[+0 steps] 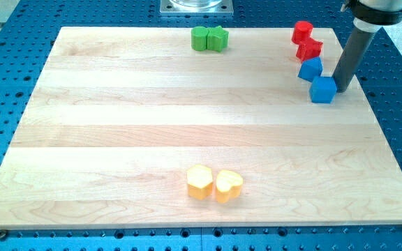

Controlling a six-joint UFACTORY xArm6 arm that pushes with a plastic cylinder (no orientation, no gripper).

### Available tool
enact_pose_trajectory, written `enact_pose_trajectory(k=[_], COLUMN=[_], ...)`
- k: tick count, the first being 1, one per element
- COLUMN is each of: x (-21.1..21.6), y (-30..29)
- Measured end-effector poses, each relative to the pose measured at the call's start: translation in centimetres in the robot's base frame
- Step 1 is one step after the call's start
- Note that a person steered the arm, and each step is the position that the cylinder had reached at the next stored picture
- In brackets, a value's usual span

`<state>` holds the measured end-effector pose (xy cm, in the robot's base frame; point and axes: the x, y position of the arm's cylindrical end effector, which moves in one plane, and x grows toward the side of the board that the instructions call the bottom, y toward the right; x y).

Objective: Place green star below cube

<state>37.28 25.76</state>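
Observation:
Two green blocks touch each other at the view's top middle: a rounder one [200, 38] on the left and the green star [218, 38] on the right. A blue cube [323, 90] sits at the view's right, with a second blue block [310, 68] just above and left of it. My tip [341, 90] stands right beside the blue cube, on its right side, far from the green star.
Two red blocks [302, 32] [309, 49] sit above the blue ones near the top right corner. Two yellow blocks [199, 183] [228, 185] sit side by side near the bottom middle. The wooden board [117, 125] ends just right of my tip.

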Motion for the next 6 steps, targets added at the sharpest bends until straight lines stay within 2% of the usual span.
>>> enact_pose_trajectory(k=[1,2,3,4,5,6], x=[0.4,4.3,9.0,10.5,8.6,4.7], y=[2.6,5.3,-0.6,-10.7,-17.8,-21.8])
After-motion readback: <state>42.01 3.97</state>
